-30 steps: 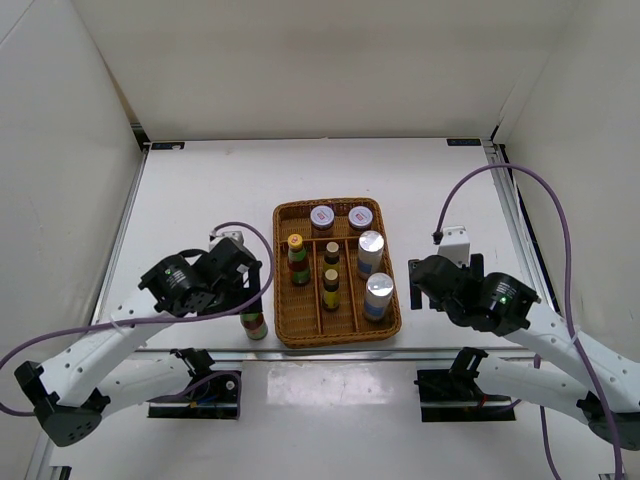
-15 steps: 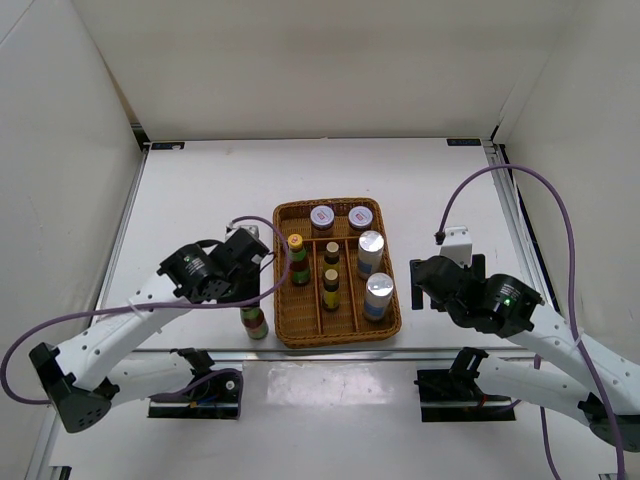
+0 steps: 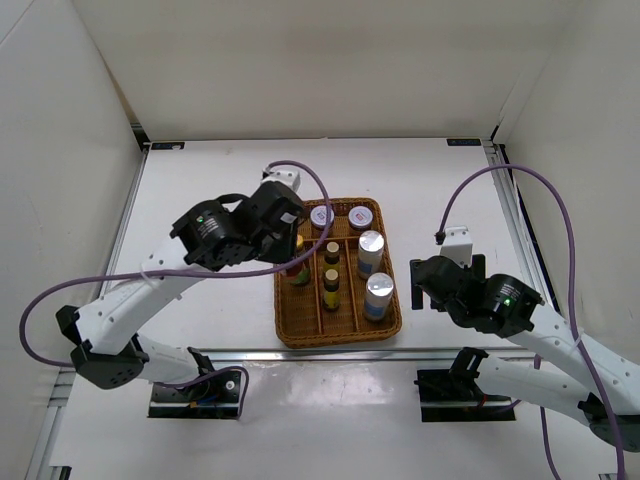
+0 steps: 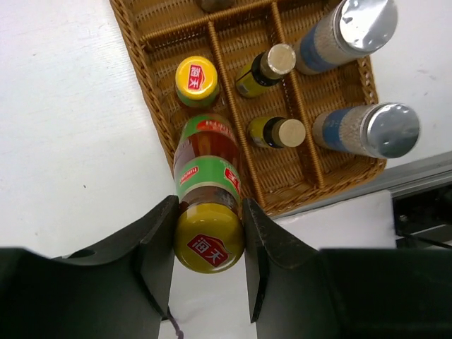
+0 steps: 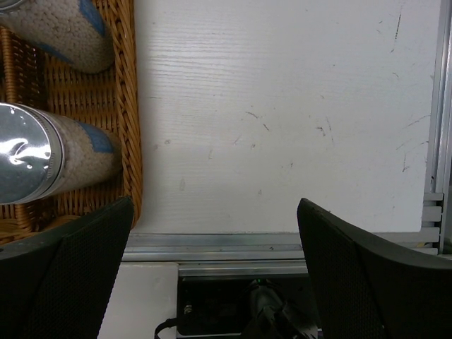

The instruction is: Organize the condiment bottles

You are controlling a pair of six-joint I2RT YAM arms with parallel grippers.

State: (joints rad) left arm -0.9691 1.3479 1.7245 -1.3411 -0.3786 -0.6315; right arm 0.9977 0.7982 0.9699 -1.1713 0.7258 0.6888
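Held bottle: a dark sauce bottle (image 4: 207, 166) with a yellow cap and a red and green label. Its lower end is over the left compartment of the tray (I cannot tell if it touches the tray floor).
Left gripper: the left gripper (image 4: 209, 236) has its jaws clenched on this bottle, one finger on each side just below the cap.
Same compartment: a second yellow-capped bottle (image 4: 196, 78) stands upright just beyond the held one.
Middle compartment: two slim gold-capped bottles (image 4: 279, 61) stand one behind the other.
Right compartment: two pale silver-capped bottles (image 4: 367, 21) stand one behind the other.
Far compartment: two purple-lidded jars (image 3: 322, 215) stand side by side.
Tray: the brown wicker tray (image 3: 340, 337) lies in the middle of the white table (image 3: 200, 190).
Right gripper: the right gripper (image 5: 215, 208) has its jaws released and wide apart, with nothing between them. It is over the bare table just beside the right rim of the tray.
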